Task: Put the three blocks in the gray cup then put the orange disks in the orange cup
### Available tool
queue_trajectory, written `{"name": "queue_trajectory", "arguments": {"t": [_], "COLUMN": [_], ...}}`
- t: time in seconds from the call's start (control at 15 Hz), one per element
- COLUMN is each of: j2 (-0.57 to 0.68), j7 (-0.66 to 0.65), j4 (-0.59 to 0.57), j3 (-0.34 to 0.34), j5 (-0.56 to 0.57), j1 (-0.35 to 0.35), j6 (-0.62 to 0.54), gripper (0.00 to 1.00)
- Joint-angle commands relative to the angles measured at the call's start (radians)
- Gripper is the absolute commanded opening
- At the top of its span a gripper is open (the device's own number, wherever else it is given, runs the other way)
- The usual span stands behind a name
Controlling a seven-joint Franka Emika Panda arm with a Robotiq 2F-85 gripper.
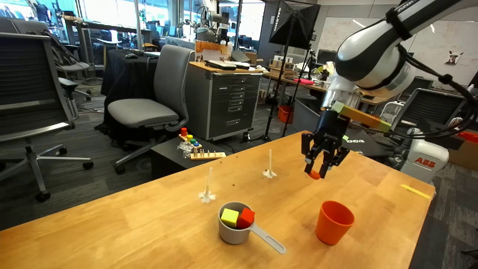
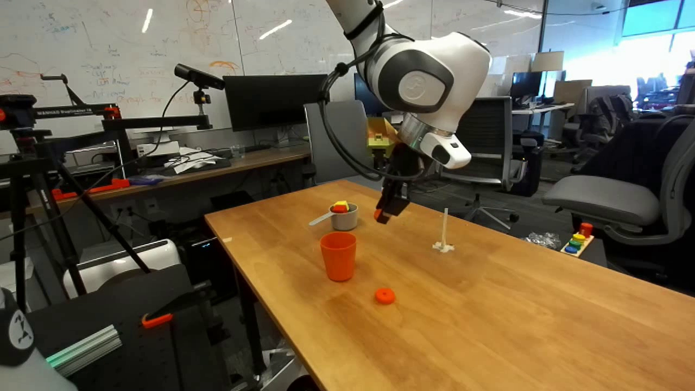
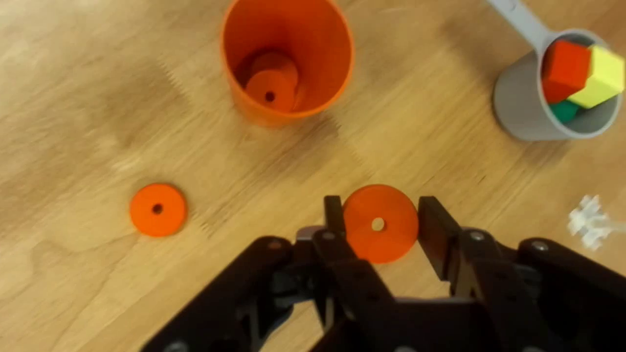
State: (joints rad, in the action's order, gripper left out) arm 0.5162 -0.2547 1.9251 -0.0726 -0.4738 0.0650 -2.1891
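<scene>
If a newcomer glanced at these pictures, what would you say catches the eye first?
Probably the bright orange cup, upright on the wooden table, with the gripper holding an orange disk above the table. Next, likely the red block and yellow-green block in the gray cup, where a green block shows lower inside.

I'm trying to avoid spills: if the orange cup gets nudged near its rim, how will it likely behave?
The orange cup may tip fairly readily, since it narrows toward its base. Its thin wall suggests light weight. The orange disks inside could slide if it tilts.
</scene>
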Motion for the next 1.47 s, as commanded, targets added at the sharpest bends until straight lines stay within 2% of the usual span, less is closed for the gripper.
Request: {"name": "queue_trajectory", "arguments": {"t": [0.0, 0.4, 0.93, 1.0, 1.07, 1.33, 1.4], "j2": [-0.078, -0.127, -0.120, -0.118, -0.116, -0.104, -0.104], "j7": [0.106, 0.185, 0.222, 0.222, 0.218, 0.200, 0.197], "j4": [0.056, 0.133, 0.199, 0.202, 0.204, 0.203, 0.203], "j3": [-0.042, -0.035, -0.001, 0.004, 0.009, 0.032, 0.038], "j5": [-0.084, -0.147, -0.162, -0.163, -0.162, -0.149, -0.142], "j1": [0.010, 0.003, 0.012, 0.014, 0.014, 0.014, 0.012], "j6": [0.074, 0.131, 0.146, 0.150, 0.153, 0.152, 0.144], "gripper": [0.18, 0.18, 0.18, 0.47, 0.68, 0.98, 1.00]}}
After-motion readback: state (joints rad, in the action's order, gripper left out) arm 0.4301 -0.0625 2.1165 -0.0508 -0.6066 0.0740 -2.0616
